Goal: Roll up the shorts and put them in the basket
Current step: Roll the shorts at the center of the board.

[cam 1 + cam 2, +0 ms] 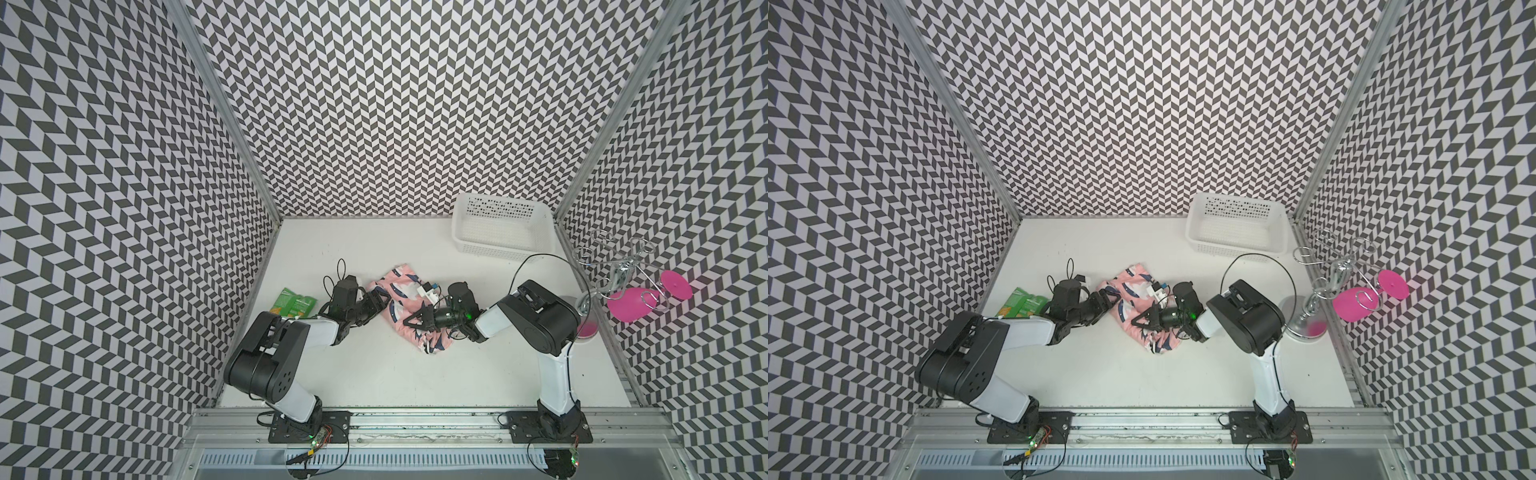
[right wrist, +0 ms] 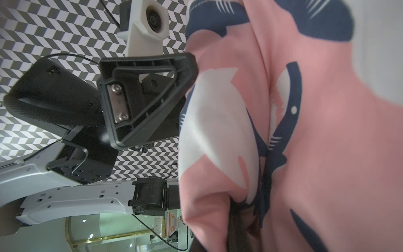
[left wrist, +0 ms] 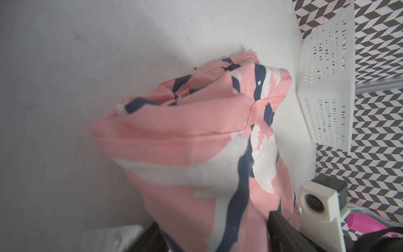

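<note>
Soft, limp shorts (image 1: 400, 298), part-rolled.
Right fingers (image 1: 417, 321) pinch a fold; left fingers (image 3: 283, 231) straddle the 9 o'clock end, grip unclear.

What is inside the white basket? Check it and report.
Nothing shows inside the white basket. In both top views its perforated floor looks bare. The strip of floor just behind its near wall is covered by that wall, so that part cannot be checked.

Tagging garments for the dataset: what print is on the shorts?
The shorts are pink with navy-and-white sharks; right wrist view shows it best.
</note>
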